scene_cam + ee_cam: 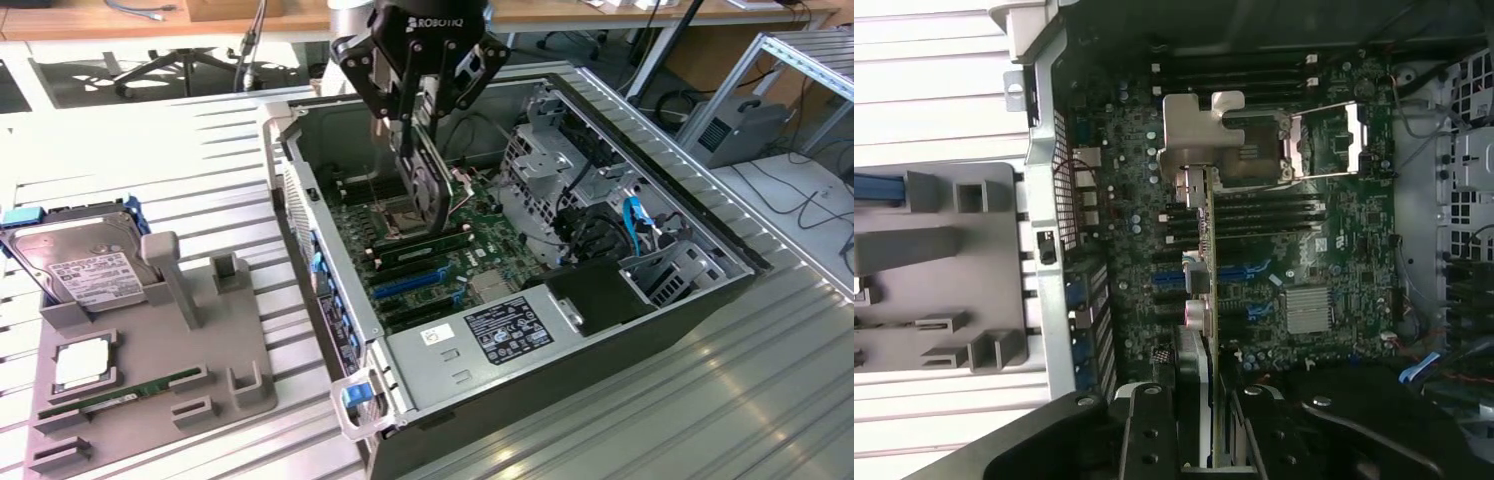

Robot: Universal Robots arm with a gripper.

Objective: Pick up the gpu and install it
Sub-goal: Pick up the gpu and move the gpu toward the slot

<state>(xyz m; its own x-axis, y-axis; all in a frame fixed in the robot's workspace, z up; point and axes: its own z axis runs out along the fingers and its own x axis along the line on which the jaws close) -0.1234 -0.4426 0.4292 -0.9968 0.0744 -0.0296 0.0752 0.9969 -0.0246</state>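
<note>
- On the exterior view's left, the worktop [160,140] carries a grey parts holder [200,375] with a hard drive [83,265], a CPU [80,362] and a green RAM stick [120,392] in its cradles.
- In the middle lies the open computer case [286,200], its motherboard [441,250] facing up.
- Above that board the tool [424,120] is pinching the gpu [427,190], which hangs on edge beneath it. In the wrist view the silver bracket [1194,130] sits at the card's end away from the tool.
- The pick-up looks done. The card appears to hang clear of the blue expansion slots [407,283], so I judge that seating it is what remains.
- On the right, inside the case, stand the drive cage [547,170] and blue cables [634,215], well apart from the card.
</note>
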